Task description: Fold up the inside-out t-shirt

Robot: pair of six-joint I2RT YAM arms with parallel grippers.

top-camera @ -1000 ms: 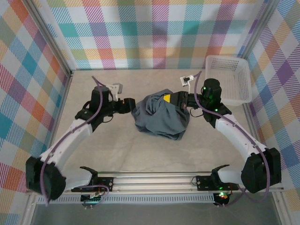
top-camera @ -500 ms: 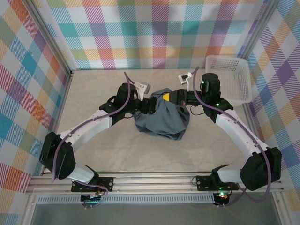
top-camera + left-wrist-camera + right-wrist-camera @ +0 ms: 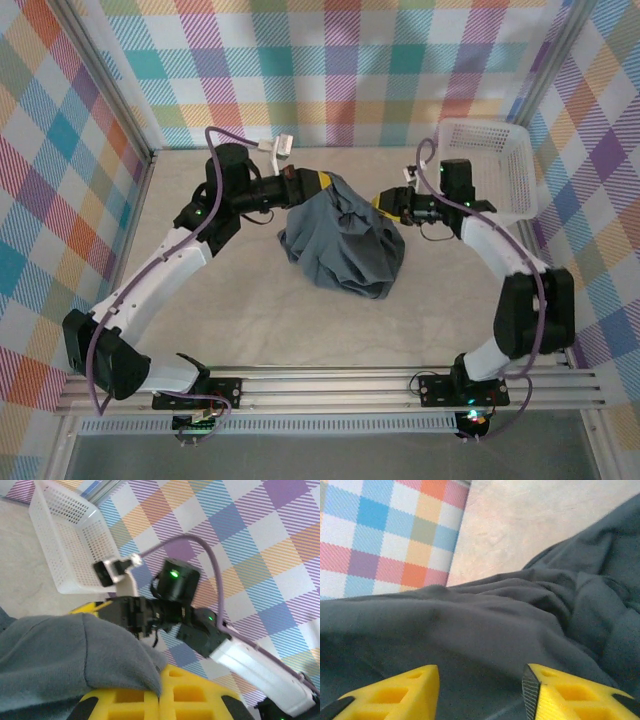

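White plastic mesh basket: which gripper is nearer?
Right. The right gripper sits at the dark grey t-shirt's edge on the side towards the white plastic mesh basket; left gripper is across the shirt.

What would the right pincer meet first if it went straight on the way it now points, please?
The grey t-shirt: its cloth lies right ahead of the open right pincer, seemingly very close.

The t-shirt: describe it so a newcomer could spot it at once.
Start at the beige table inside the bright plaid walls. At its middle lies the t-shirt, a crumpled slate-grey heap. It is the only soft, dark cloth there, unlike the rigid white basket at the far right.
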